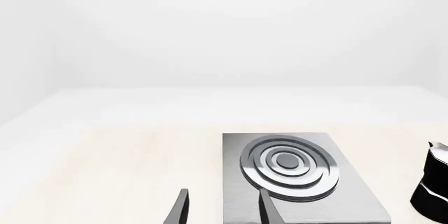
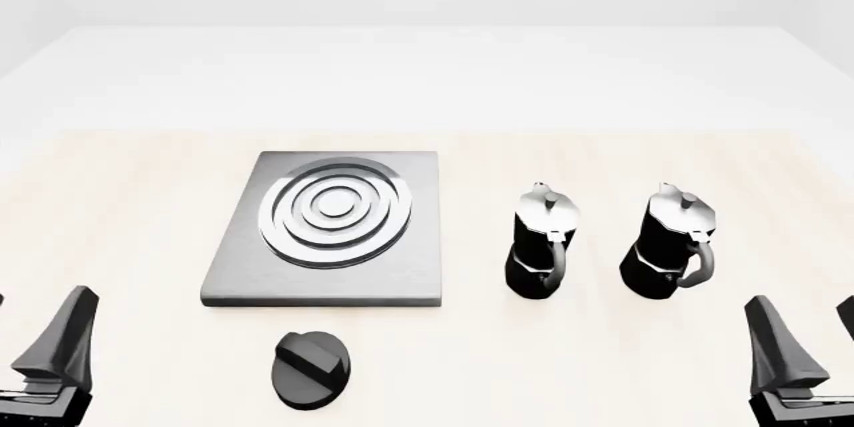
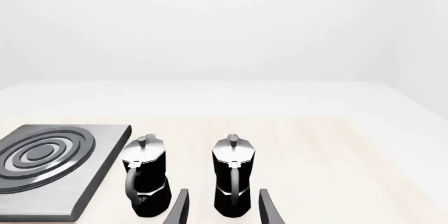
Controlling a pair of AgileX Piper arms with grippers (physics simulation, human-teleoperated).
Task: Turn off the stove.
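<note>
The stove (image 2: pixel 327 232) is a flat grey square slab with silvery burner rings, lying left of the table's middle. Its black round knob (image 2: pixel 311 370) with a raised ridge lies apart from it, just in front of the slab's near edge. My left gripper (image 2: pixel 30 342) stands open at the near left, well left of the knob. My right gripper (image 2: pixel 811 342) stands open at the near right. The left wrist view shows the open left gripper (image 1: pixel 224 211) before the stove (image 1: pixel 350 192); the knob is out of that view. The right wrist view catches the stove (image 3: pixel 49 166) at its edge.
Two black-and-silver moka pots (image 2: pixel 541 242) (image 2: pixel 671 244) stand upright side by side, right of the stove. The right gripper (image 3: pixel 224 211) points at them (image 3: pixel 146 184) (image 3: pixel 233 182), the nearer one between its fingers' line. One pot (image 1: pixel 434 182) shows in the left wrist view.
</note>
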